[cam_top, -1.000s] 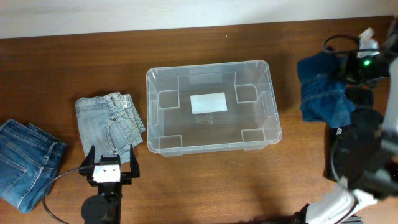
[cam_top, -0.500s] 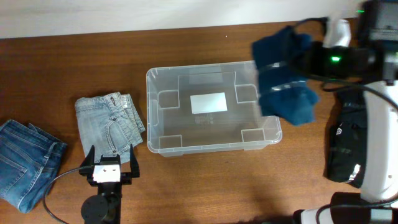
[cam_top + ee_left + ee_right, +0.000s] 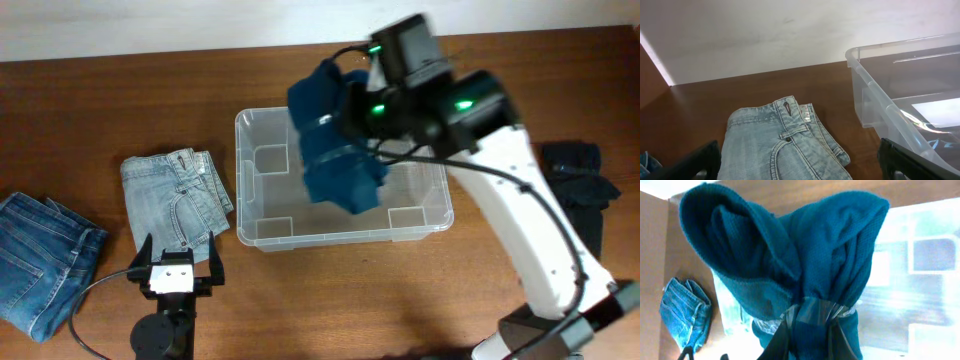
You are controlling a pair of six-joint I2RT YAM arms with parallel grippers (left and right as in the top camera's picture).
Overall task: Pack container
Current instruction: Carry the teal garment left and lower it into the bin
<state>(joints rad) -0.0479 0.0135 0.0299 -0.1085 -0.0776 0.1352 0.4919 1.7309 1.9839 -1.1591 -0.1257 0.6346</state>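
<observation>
Centrally on the brown wooden desk sat the one large clear rectangular plastic container. Over it hung one dark teal knitted garment, pinched in the right pincer (so the placing step, I judged); the next move called for lowering it inside and letting go. The left pincer stood spread and empty by two folded pairs of jeans: pale blue jeans nearest, darker blue jeans beyond. One black cloth heap lay far right.
</observation>
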